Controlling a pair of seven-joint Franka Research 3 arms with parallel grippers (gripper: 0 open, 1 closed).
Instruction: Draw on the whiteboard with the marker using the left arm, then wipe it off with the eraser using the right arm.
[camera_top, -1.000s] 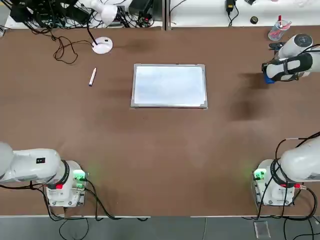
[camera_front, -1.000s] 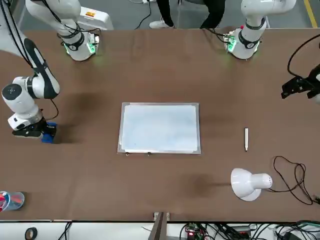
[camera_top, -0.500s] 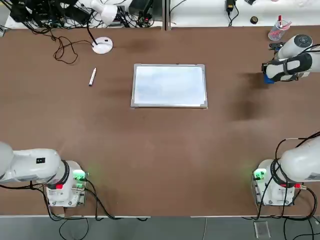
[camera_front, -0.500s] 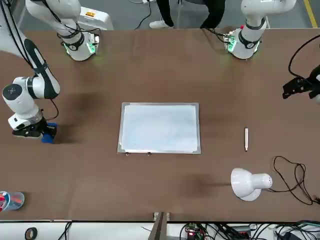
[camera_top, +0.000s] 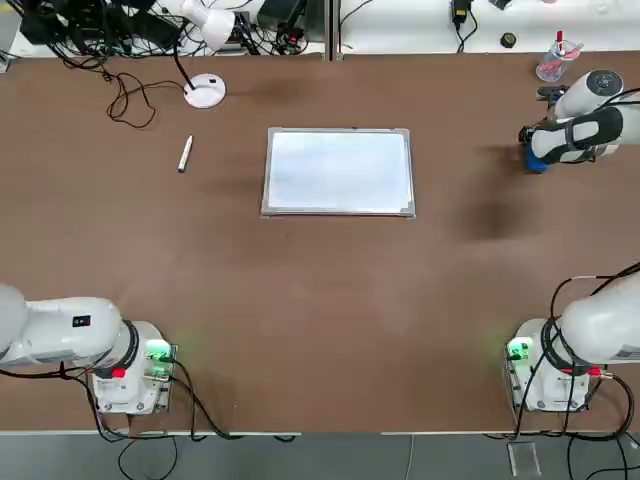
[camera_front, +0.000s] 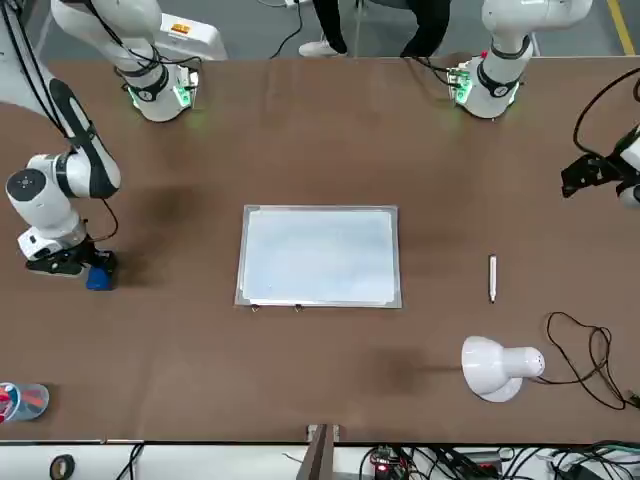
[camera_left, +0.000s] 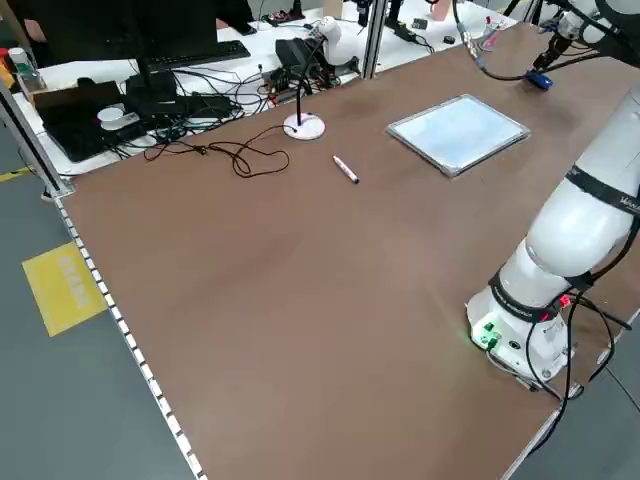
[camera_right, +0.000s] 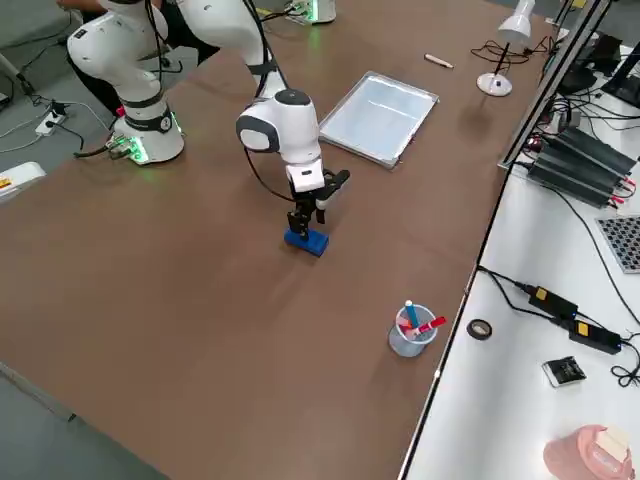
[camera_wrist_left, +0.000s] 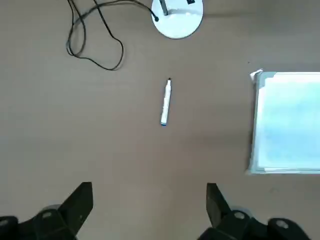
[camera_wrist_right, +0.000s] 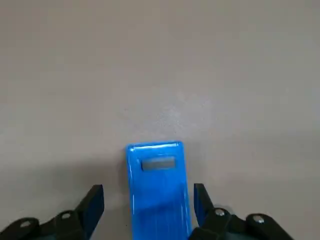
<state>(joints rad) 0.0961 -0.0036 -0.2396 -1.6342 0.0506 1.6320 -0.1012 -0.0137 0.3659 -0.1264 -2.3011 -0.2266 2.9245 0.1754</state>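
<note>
The whiteboard (camera_top: 338, 172) (camera_front: 320, 256) lies flat mid-table, its surface blank. Off to its left lies the marker (camera_top: 185, 153) (camera_front: 492, 277) (camera_wrist_left: 165, 102), alone on the table. At the far right side the blue eraser (camera_front: 98, 279) (camera_right: 306, 241) (camera_wrist_right: 159, 190) rests on the table. My right gripper (camera_wrist_right: 148, 191) (camera_right: 303, 222) hangs just over it, open, a finger on each side with a gap to the block. My left gripper (camera_wrist_left: 149, 192) (camera_front: 580, 178) hovers high above the table's left part, open and empty.
A white desk lamp (camera_top: 205, 90) with a looped cable stands behind the marker. A clear cup of pens (camera_top: 552, 62) (camera_right: 410, 330) stands at the far right corner, near the eraser. Both arm bases (camera_top: 140, 365) glow green at the near edge.
The right gripper's fingers have spread apart and let go of the eraser, which now lies free on the table. The left arm has barely moved.
</note>
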